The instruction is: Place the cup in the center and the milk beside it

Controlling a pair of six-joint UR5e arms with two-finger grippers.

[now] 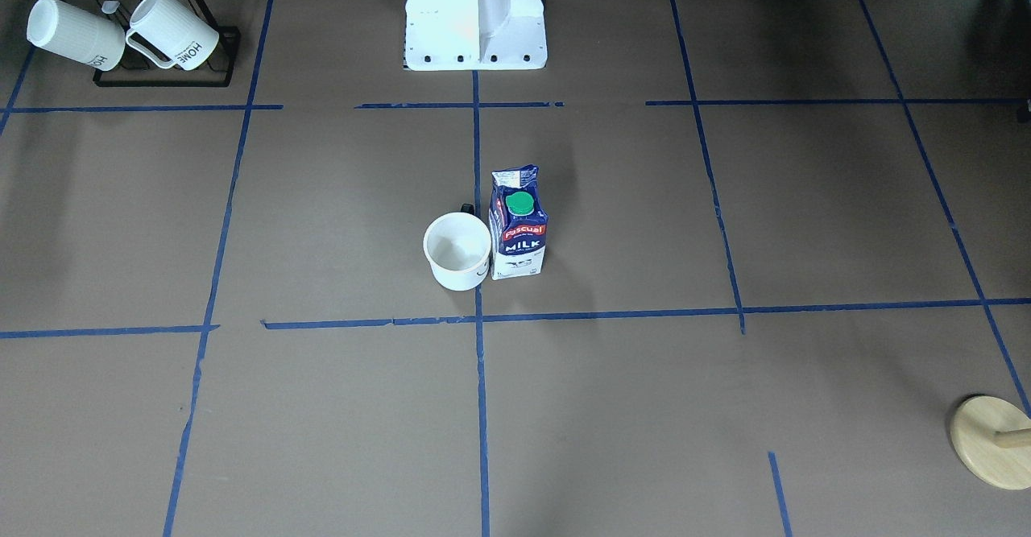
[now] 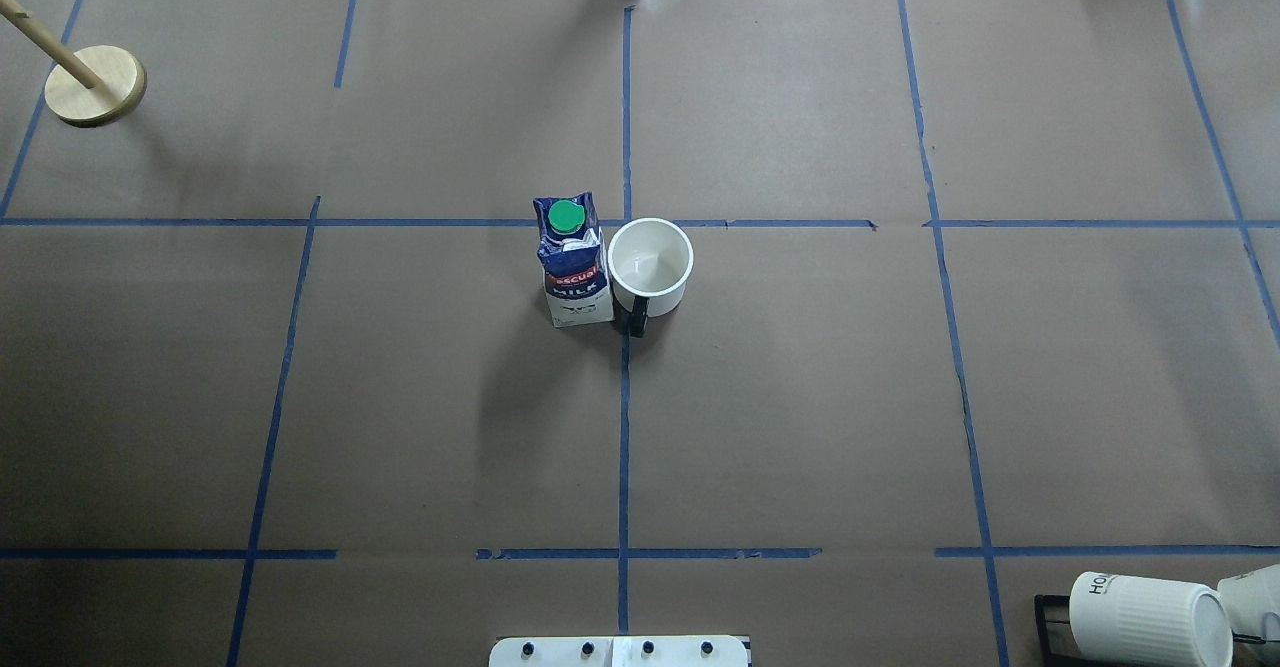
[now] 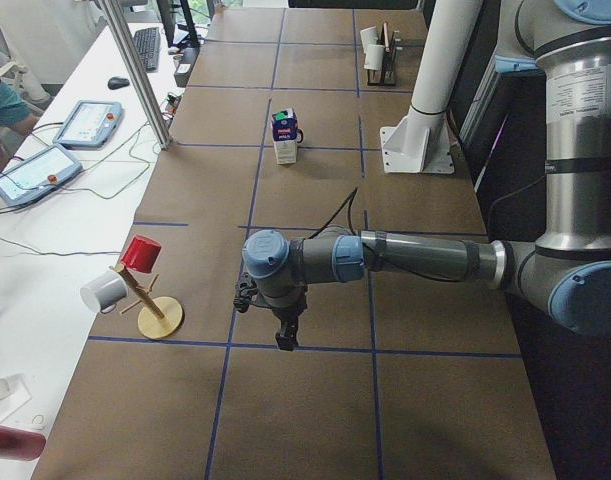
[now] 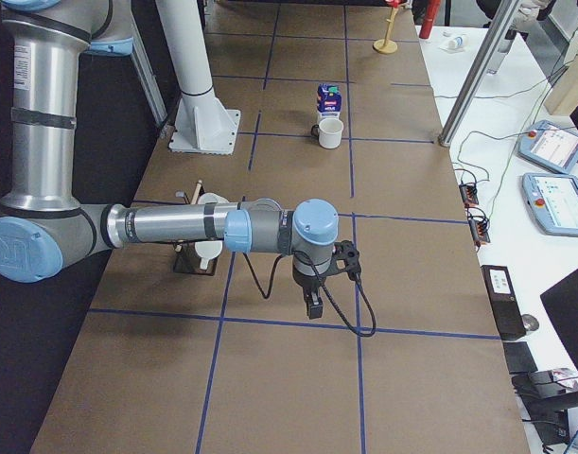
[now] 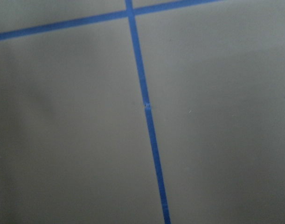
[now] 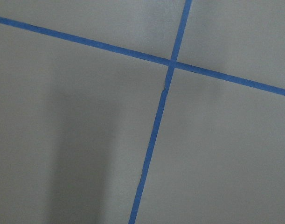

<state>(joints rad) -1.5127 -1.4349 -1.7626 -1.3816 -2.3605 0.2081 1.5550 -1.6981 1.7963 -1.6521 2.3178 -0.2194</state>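
The cup (image 1: 457,251) is a smooth white mug standing upright at the center, on the long blue tape line (image 2: 624,427), with its black handle (image 2: 636,323) toward the robot. The milk (image 1: 518,227), a blue and white carton with a green cap, stands upright right beside it, nearly touching. Both show from above as the cup (image 2: 650,265) and the milk (image 2: 573,262). My left gripper (image 3: 286,338) and right gripper (image 4: 313,308) show only in the side views, high over the paper far from both objects. I cannot tell whether they are open or shut. The wrist views show only paper and tape.
A black rack (image 1: 161,76) with two ribbed "HOME" mugs (image 1: 173,30) stands at the robot's right near corner. A wooden mug tree (image 1: 991,440) with a red and a white cup (image 3: 140,255) stands at the far left corner. The robot's white base (image 1: 475,18) is behind the center.
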